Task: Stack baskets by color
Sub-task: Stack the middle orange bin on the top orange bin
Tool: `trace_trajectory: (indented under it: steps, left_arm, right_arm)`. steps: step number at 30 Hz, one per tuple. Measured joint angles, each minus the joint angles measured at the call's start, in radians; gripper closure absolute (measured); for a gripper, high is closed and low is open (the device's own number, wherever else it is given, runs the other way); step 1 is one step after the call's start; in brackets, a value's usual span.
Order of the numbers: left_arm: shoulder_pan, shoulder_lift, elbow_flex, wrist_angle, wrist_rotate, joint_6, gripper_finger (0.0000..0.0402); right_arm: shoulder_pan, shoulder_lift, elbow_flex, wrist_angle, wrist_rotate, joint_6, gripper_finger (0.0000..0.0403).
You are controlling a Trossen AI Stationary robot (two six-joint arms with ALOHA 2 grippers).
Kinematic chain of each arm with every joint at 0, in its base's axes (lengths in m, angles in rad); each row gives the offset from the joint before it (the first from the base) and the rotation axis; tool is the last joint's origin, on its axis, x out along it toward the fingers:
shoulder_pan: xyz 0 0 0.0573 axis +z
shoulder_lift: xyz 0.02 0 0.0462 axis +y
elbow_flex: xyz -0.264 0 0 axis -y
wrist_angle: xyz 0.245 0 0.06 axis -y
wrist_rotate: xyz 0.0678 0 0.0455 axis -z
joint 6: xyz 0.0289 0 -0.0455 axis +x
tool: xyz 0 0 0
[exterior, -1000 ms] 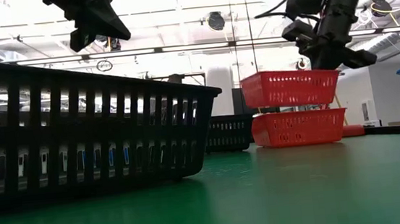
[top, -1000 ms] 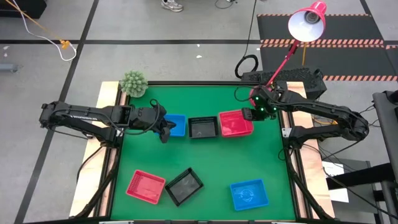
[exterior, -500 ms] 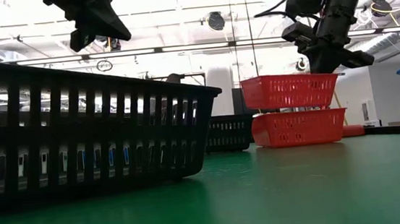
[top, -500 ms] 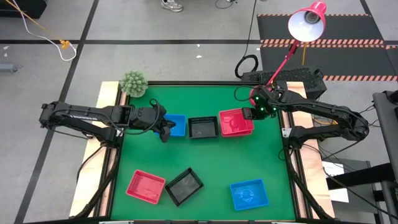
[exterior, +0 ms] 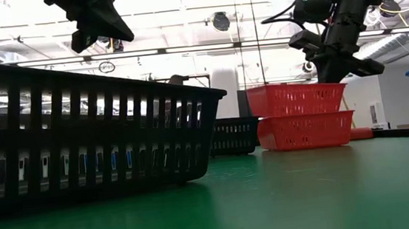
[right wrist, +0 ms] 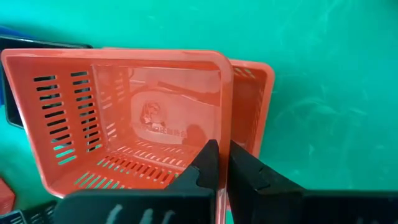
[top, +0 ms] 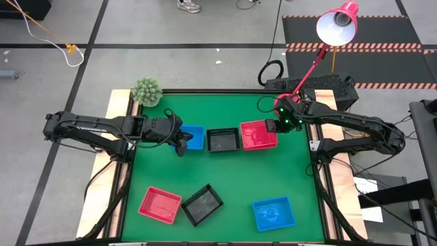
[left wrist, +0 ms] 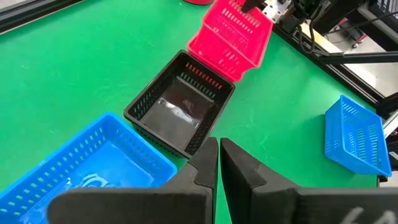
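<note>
Two red baskets are at the far right: the upper red basket sits level in the mouth of the lower red basket, a little offset. My right gripper is shut on the upper one. A black basket and a blue basket stand in a row to its left. My left gripper hovers shut beside the blue basket, holding nothing. A red basket, a black basket and a blue basket lie near the front edge. My right gripper pinches the upper red basket's right short wall at its rim, one finger inside the basket and one outside. The fingers slant down from the table's right side. The basket stays level, its bottom set into the lower red basket's mouth.
A small green plant stands at the table's far left corner. A red lamp leans over the far right corner. Bare green mat lies between the far row and the near baskets.
My right gripper has gone down a little with the upper red basket. The basket, held clear above the lower one and slightly tilted before, now sits level with its bottom in the lower basket's mouth.
</note>
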Motion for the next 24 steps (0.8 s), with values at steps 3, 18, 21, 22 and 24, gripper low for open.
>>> trace_trajectory:
  steps: [3,18,21,22,24]
  left_arm:
    - [0.000,0.000,0.000,0.000,0.000,0.004,0.0383]
    - [0.000,0.000,0.000,0.000,0.000,0.009,0.0383]
    - [0.000,0.000,0.000,0.000,0.000,0.009,0.0383]
    - [0.000,0.000,0.000,0.000,-0.001,0.009,0.0383]
    - [0.000,0.000,0.000,0.000,0.000,0.009,0.0383]
  right_arm:
    - [0.000,0.000,0.000,-0.003,0.001,-0.002,0.0396]
    - [0.000,0.000,0.000,-0.004,0.003,0.007,0.0396]
    - [0.000,0.000,0.000,-0.004,0.001,0.005,0.0396]
    - [0.000,0.000,0.000,-0.004,0.001,0.005,0.0396]
    - [0.000,0.000,0.000,-0.004,0.000,0.004,0.0396]
